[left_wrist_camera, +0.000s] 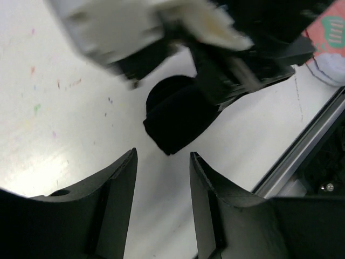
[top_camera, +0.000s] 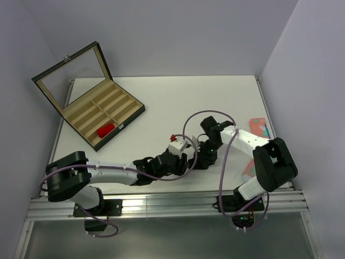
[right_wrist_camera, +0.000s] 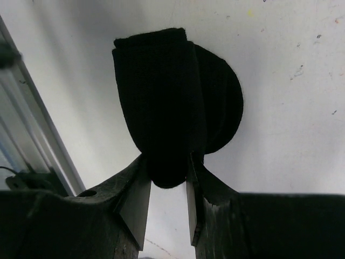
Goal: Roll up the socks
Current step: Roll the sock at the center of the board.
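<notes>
Black sock [right_wrist_camera: 161,97], folded over in layers, lies on the white table [top_camera: 161,97], well to the right of the open compartment case [top_camera: 116,97] and nearer the arm bases than the case is. The right gripper [right_wrist_camera: 166,172] has hold of it: its two fingers [right_wrist_camera: 137,194] are closed partway onto the narrow lower end of the sock, touching the fabric on both sides. The left gripper [left_wrist_camera: 163,156] comes in from the case side and points at the same sock. Its jaws stand apart with only bare table between them, the tips just short of the sock, and it holds nothing. The red sock [top_camera: 106,129] sits inside the case, in a compartment near its front left corner. A salmon-pink sock [top_camera: 259,127] lies far to the right of the case, by the table's right edge.
</notes>
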{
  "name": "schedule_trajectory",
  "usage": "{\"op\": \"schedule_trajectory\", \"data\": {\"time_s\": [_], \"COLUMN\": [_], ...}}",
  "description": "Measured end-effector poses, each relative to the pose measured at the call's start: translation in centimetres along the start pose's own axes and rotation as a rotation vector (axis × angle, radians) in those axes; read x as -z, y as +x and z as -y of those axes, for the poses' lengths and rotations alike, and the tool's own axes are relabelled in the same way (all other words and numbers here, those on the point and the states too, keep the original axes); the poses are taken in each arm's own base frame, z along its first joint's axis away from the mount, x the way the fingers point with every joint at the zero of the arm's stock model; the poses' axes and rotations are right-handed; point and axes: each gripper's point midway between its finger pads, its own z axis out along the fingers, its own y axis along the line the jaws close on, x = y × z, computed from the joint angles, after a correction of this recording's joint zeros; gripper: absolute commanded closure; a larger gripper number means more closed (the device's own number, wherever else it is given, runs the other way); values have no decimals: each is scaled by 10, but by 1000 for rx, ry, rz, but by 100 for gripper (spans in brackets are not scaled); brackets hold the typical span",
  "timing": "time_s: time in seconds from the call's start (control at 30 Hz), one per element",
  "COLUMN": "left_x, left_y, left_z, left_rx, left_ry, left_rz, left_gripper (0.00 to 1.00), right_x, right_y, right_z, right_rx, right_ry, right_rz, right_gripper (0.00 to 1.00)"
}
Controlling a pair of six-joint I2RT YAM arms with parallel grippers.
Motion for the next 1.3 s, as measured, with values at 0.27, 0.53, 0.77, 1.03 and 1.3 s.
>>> {"op": "schedule_trajectory", "data": {"time_s": [0.27, 0.53, 0.77, 1.03, 1.3], "left_x": [-22, -38, -47, -58, -69], "left_y": [-10, 14, 16, 27, 28], "left_z": [13, 11, 18, 24, 23], "left_rx": [-278, -441, -514, -619, -725], "left_ry": [11, 39, 78, 95, 48], "left_rz": [-42, -149, -166, -183, -144], "left_gripper": [51, 51, 51, 39, 40], "right_x": [0, 0, 0, 1, 2], "right_y": [1, 2, 3, 4, 8], "right_z": [1, 2, 2, 2, -1], "right_rx": [-75, -140, -177, -216, -266], "right_ry": [-66, -129, -168, -206, -256], "right_rz": [-9, -10, -14, -22, -45], "right_gripper": [73, 73, 73, 73, 73]}}
